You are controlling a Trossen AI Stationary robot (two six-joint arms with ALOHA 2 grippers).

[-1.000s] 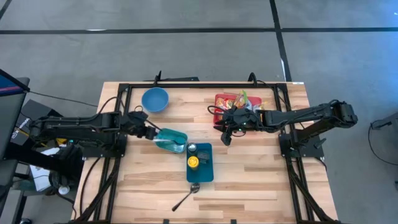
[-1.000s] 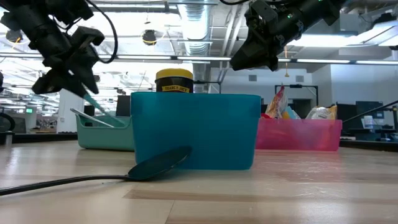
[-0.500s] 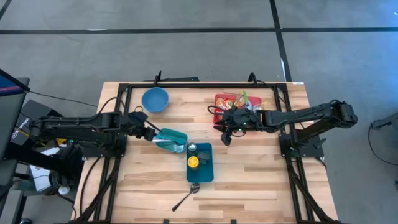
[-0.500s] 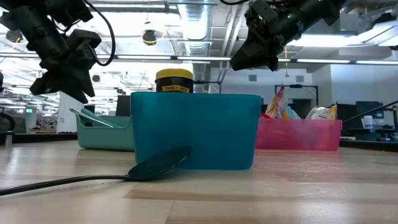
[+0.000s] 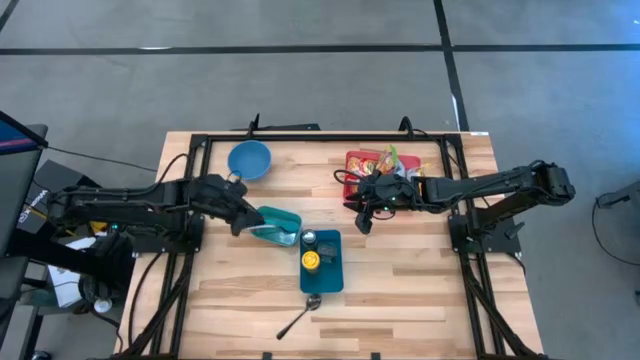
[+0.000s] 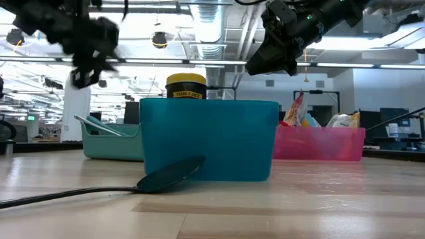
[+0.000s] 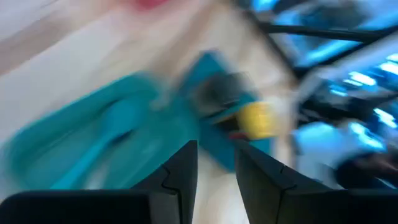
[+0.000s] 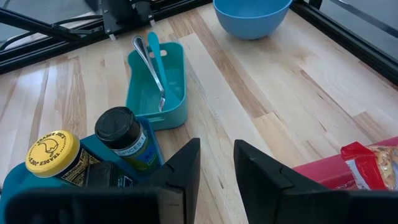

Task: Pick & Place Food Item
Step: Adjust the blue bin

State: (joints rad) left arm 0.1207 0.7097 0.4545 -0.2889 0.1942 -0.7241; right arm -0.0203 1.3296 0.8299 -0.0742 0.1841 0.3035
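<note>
the food items, crinkly snack packets, sit in the pink rectangular plastic bin [image 5: 372, 163] at the far right of the wooden slatted table [image 5: 400, 270]. the right gripper [image 5: 364, 217] hangs just off that bin's near-left corner, raised above the table, fingers drawn narrow with a slim gap and nothing between them. to take a packet well it would probably need to spread wider, come over the bin and drop onto a packet's upper edge, not pinch the bin wall.

the left gripper [image 5: 238, 223] is at the left end of the teal oblong plastic tray [image 5: 282, 225], its wrist view smeared by motion; its fingers also stand close together with a small gap, and i see nothing in them. that tray holds a metal utensil [image 8: 151, 62] and a teal one [image 8: 156, 61].

near centre, a deeper blue rectangular container [image 5: 325, 270] holds a yellow-lidded jar [image 5: 311, 261] and a black-lidded spice jar [image 5: 309, 238]; both stand tall and could be clipped by a low carry from the bin. a blue round bowl [image 5: 249, 159] sits far left, a dark spoon [image 5: 298, 317] lies near the front edge, both well clear of the right arm's likely path.
</note>
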